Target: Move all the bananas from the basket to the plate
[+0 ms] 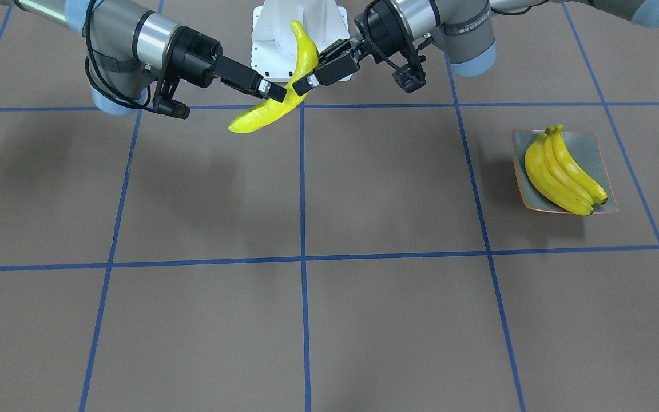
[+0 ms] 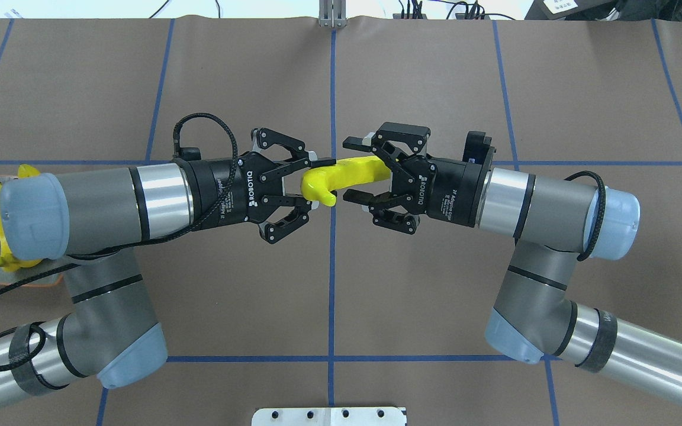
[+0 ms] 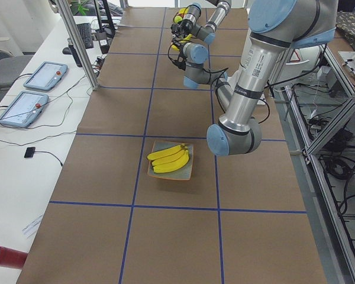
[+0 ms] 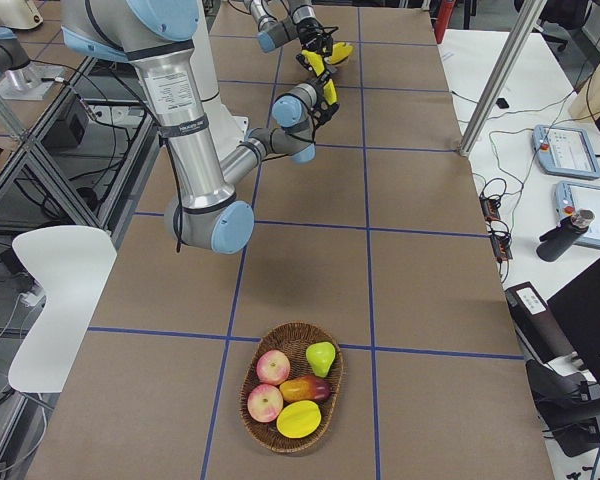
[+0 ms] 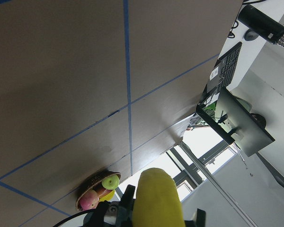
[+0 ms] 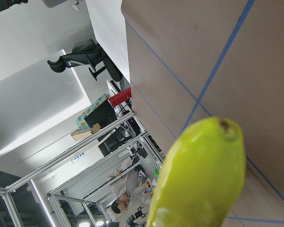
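1. A pale banana (image 1: 275, 97) hangs in the air above the tabletop middle, held between both grippers.
2. The left gripper is clamped on one part of it; the right gripper has its jaws spread around the other end, and I cannot tell whether they touch it.
3. Three bananas (image 1: 561, 171) lie together on the plate (image 1: 597, 150), toward the left end of the tabletop.
4. The basket (image 4: 255, 410), near the right end, holds other fruit.
5. The tabletop (image 1: 386, 189) between plate and basket is open, with only blue tape lines.
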